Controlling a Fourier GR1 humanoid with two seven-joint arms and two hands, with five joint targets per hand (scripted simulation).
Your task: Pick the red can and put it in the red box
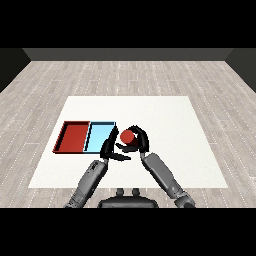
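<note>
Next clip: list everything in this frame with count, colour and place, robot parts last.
table: one, white, centre of view
red tray: one, red, left on the table
blue tray: one, light blue, beside the red tray on its right
can: one, red, right of the blue tray, held in the right hand
left hand: one, black, by the blue tray's near right corner, fingers reaching toward the can
right hand: one, black, curled round the can

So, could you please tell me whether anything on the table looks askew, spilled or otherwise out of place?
Nothing stands out. The red tray and light blue tray lie squarely side by side, and the red can sits in the right hand's curled fingers, beside the blue tray.
</note>
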